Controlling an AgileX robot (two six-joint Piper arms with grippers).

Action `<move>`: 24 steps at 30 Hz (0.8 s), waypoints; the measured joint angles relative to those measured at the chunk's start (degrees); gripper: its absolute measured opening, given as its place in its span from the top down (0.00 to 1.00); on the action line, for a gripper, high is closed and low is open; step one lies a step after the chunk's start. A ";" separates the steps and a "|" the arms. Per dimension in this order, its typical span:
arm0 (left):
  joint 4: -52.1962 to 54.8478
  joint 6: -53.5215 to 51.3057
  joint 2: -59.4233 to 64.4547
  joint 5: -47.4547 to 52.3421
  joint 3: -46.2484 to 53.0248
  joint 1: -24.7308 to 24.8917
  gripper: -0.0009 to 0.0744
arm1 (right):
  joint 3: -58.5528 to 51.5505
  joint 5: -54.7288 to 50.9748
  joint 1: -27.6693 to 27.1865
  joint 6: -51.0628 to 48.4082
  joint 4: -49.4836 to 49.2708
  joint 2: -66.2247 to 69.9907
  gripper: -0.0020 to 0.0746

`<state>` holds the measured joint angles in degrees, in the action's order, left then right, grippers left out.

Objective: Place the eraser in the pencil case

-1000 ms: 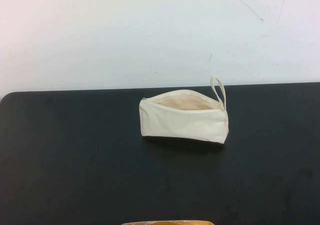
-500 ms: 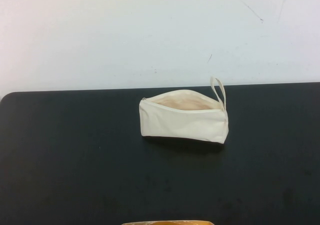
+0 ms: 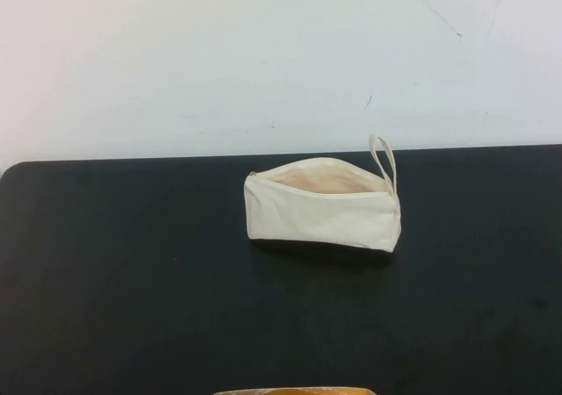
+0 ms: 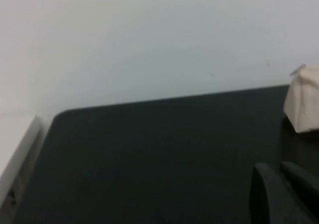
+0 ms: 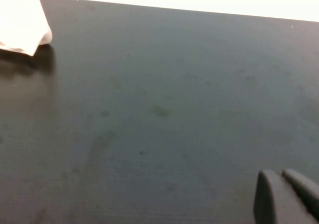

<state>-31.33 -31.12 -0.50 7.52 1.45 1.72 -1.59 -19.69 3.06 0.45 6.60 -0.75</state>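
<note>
The cream-white pencil case [image 3: 322, 211] lies on the black table [image 3: 132, 281], a little right of centre near the far edge. Its zip is open, showing the beige lining, and its loop strap [image 3: 384, 160] stands up at the right end. The eraser is not visible in any view. Neither gripper shows in the high view. My left gripper [image 4: 276, 168] is shut and empty, low over the table, with an end of the pencil case [image 4: 304, 100] ahead of it. My right gripper [image 5: 278, 173] is shut and empty over bare table, with a corner of the pencil case [image 5: 22, 27] far off.
A white wall [image 3: 263, 61] rises right behind the table's far edge. A thin tan-orange object [image 3: 294, 391] peeks in at the bottom edge of the high view. The table's rounded far-left corner [image 4: 60, 115] shows in the left wrist view.
</note>
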 joint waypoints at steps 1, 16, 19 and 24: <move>-0.26 0.00 0.00 0.89 0.00 0.00 0.99 | 0.00 0.00 0.00 0.00 0.00 0.00 0.98; 26.47 29.04 0.00 10.30 0.00 -0.04 0.99 | 0.00 0.00 0.00 0.00 0.00 0.00 0.98; 29.14 32.18 0.00 10.55 0.00 -0.04 0.99 | 0.00 0.00 0.00 0.00 0.00 0.00 0.98; 30.12 33.26 0.00 11.37 -0.21 -0.04 0.99 | 0.00 0.00 0.00 0.00 0.00 0.00 0.98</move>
<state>-1.20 2.14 -0.50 18.89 1.25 1.68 -1.59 -19.69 3.06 0.45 6.60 -0.75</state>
